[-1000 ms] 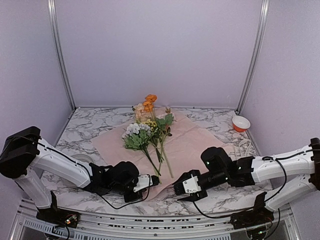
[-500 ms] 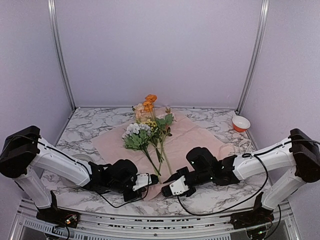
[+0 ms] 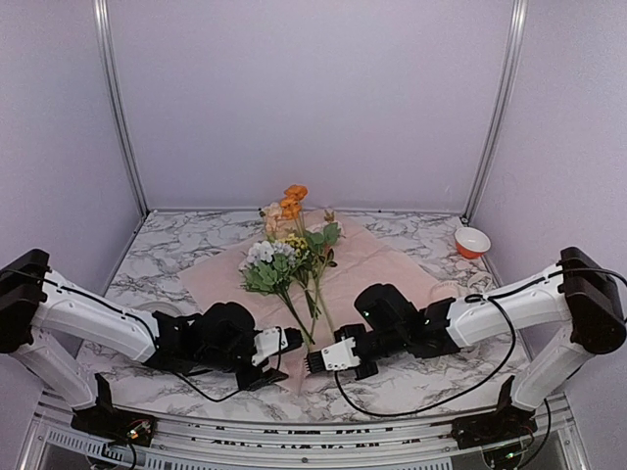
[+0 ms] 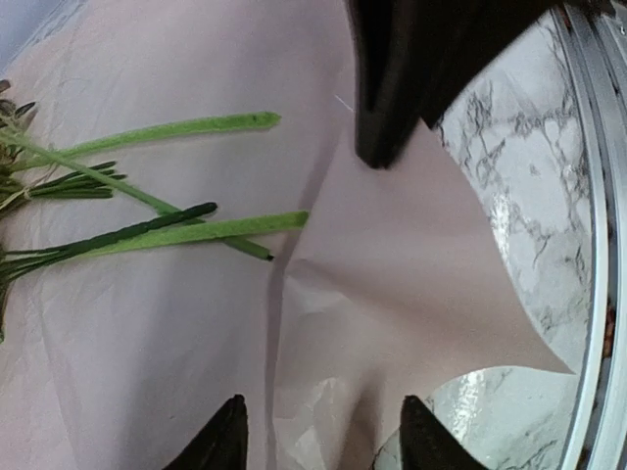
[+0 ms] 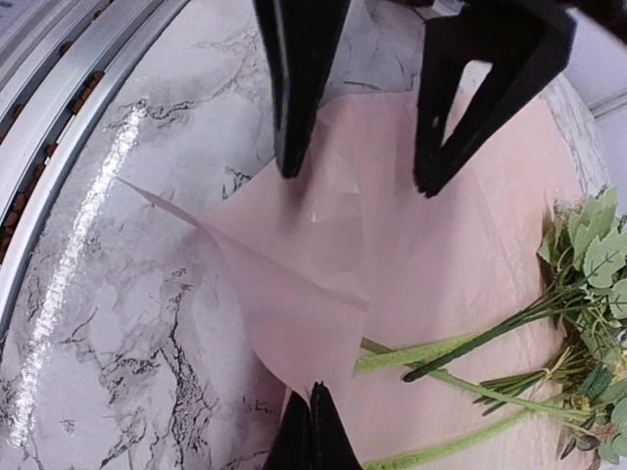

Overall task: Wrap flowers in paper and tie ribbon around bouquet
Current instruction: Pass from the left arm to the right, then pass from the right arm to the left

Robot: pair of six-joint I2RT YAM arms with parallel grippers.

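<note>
The flowers (image 3: 284, 257) lie on the pale pink paper (image 3: 382, 269), blossoms toward the back and stem ends (image 4: 196, 233) toward me. My right gripper (image 5: 313, 419) is shut on the paper's near corner, which stands lifted and folded (image 5: 294, 304) off the marble. In the top view that gripper (image 3: 312, 361) sits just below the stem ends. My left gripper (image 4: 328, 446) faces it from the left (image 3: 281, 345), open over the same corner, holding nothing. The cream ribbon (image 3: 475, 282) lies right of the paper, partly behind the right arm.
A small red-and-white bowl (image 3: 472, 241) stands at the back right. A grey disc (image 3: 160, 310) peeks out behind the left arm. The metal rail of the table's near edge (image 5: 69, 108) runs close to both grippers. Walls enclose the back and sides.
My right gripper slid left to the paper's near corner and shut on it. My left gripper let the paper go, opened, and rose slightly.
</note>
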